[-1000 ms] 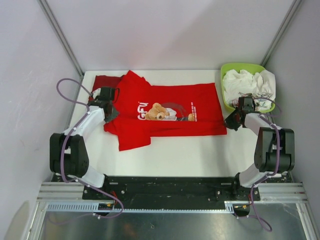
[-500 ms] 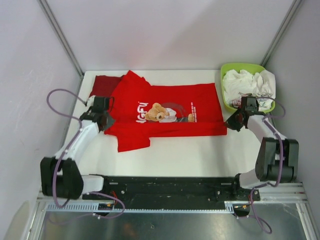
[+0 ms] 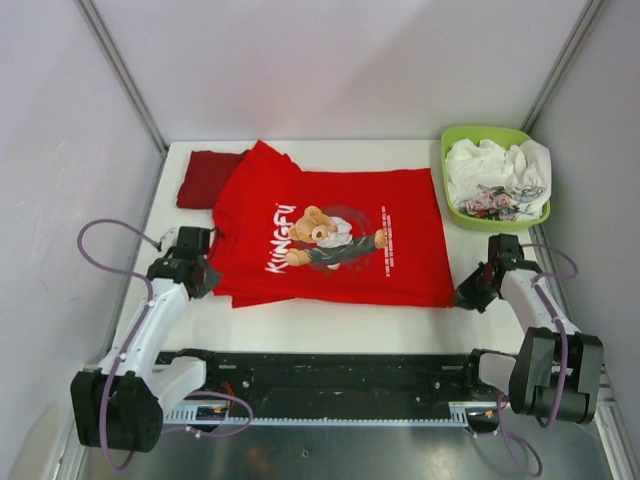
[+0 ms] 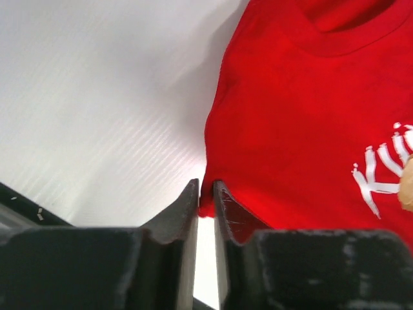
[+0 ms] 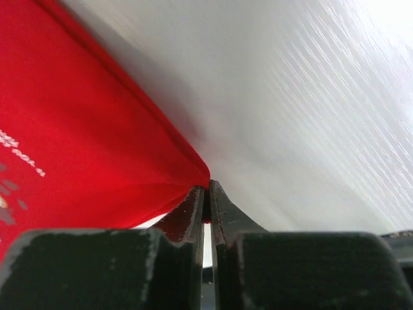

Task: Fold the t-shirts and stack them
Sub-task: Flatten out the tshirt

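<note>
Bright red t-shirt (image 3: 340, 250) lies flat mid-worktop, bear print up, its two near corners pinched in the closed jaws of left gripper (image 3: 207, 278) and right gripper (image 3: 462, 297); dark red t-shirt (image 3: 205, 178) sits at far-left corner.

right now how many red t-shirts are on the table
2: the bright red bear-print t-shirt spread mid-table, the folded dark red t-shirt at the far-left corner; others may hide underneath.

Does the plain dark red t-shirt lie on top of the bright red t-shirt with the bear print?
No, the plain dark red t-shirt lies at the far left corner, beside the bright red bear-print t-shirt.
</note>
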Robot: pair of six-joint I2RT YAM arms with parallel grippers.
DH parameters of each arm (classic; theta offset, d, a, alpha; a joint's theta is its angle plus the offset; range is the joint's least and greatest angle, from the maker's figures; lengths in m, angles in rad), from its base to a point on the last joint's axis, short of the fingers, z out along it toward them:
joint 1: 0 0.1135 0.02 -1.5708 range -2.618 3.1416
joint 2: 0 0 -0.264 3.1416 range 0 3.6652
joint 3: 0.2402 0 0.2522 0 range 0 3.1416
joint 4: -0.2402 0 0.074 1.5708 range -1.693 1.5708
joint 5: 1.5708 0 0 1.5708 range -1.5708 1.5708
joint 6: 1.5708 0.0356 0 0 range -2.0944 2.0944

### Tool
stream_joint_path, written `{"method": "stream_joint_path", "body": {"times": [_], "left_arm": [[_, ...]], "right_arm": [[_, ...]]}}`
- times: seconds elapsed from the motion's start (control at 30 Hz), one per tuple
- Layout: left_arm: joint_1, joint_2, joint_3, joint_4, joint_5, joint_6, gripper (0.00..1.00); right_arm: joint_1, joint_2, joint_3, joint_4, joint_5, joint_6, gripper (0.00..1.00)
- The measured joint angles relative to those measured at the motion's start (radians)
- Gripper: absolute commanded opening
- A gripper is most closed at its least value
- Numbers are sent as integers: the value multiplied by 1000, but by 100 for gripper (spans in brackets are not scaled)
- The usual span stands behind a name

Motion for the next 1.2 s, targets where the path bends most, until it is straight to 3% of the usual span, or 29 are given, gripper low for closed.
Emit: {"method": "stream_joint_path", "body": {"times": [0.07, 0.13, 0.27, 0.43, 0.6, 0.7, 1.0, 1.2], "left_arm": [[6, -15, -7, -27, 3, -7, 47], [11, -19, -7, -36, 16, -7, 58], [13, -27, -2, -45, 61, 3, 67], [7, -134, -1, -69, 69, -9, 54], [-92, -149, -5, -114, 25, -95, 43], [-158, -101, -22, -135, 7, -151, 39], [-256, -55, -87, -206, -39, -305, 50], [-318, 66, -86, -209, -58, -381, 37]], "right_arm": [[-10, -16, -30, -30, -10, 2, 34], [-12, -32, -41, -47, -12, 3, 46], [6, -128, -43, -52, -17, 10, 56], [205, -197, 9, -45, 53, 27, 57], [519, -101, 86, 43, 167, 37, 57], [623, -31, 96, 106, 200, 37, 57], [731, 87, 135, 217, 215, -11, 57], [679, 134, 179, 261, 195, -59, 57]]}}
